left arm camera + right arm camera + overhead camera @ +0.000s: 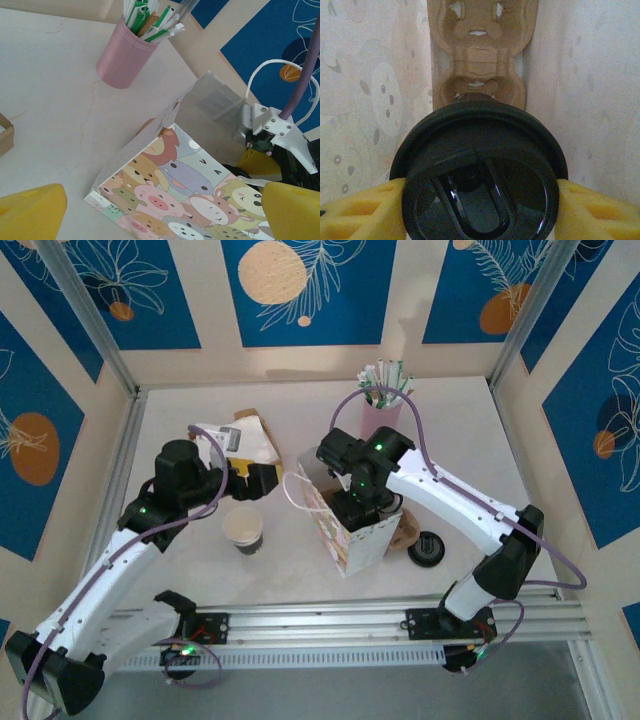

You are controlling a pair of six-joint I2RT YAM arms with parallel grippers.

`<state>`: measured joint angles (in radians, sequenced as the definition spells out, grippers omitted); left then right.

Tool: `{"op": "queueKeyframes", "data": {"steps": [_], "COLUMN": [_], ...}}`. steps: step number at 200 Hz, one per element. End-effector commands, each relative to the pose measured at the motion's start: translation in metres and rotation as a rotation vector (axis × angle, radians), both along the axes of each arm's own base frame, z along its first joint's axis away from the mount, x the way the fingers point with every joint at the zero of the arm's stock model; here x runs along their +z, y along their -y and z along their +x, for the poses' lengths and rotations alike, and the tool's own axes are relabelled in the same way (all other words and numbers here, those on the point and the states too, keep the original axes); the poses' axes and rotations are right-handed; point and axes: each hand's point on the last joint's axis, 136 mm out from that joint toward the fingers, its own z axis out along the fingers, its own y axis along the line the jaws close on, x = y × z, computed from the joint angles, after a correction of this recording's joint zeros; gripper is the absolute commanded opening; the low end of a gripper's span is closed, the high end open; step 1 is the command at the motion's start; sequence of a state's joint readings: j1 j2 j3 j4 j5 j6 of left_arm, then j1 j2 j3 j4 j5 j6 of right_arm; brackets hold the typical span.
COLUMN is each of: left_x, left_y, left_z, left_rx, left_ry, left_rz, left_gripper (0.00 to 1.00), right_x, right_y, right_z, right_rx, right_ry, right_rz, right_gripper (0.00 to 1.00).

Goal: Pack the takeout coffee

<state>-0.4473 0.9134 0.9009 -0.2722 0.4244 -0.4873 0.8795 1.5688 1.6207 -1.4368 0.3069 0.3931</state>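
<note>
The takeout coffee [479, 180], seen from above as a round black lid, sits between the yellow fingers [355, 212] of my right gripper [480, 212], which is shut on it. The cup hangs inside the cartoon-animal paper bag [352, 540], above a brown cardboard cup carrier [479, 55] lying at the bag's bottom. From the top, my right gripper [362, 505] reaches down into the bag's open mouth. My left gripper [262, 480] is open with nothing in it, just left of the bag [185, 185], facing its printed side.
A lidless cup with a white inside [243, 530] stands in front of my left gripper. A loose black lid [427, 547] lies right of the bag. A pink holder of straws [382, 410] stands behind it. A brown paper package [245, 440] lies at back left.
</note>
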Motion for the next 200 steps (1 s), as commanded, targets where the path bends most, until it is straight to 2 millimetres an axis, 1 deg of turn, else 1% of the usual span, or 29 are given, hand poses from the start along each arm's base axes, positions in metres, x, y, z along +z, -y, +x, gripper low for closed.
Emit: {"op": "queueKeyframes", "data": {"steps": [1,200], "left_x": [-0.0024,-0.0025], "left_y": [0.0032,0.0049], "left_z": [0.0010,0.0020], "left_rx": [-0.013,-0.020], "left_ry": [0.026,0.027], "left_rz": [0.011,0.015], "left_gripper": [1.00,1.00], "right_x": [0.0049,0.0002], "right_y": [0.0014,0.0010], "right_z": [-0.0031,-0.0007], "right_rx": [0.014,0.016], "right_ry": [0.013,0.038], "right_rz": [0.021,0.032], "right_gripper": [0.57,0.57]}}
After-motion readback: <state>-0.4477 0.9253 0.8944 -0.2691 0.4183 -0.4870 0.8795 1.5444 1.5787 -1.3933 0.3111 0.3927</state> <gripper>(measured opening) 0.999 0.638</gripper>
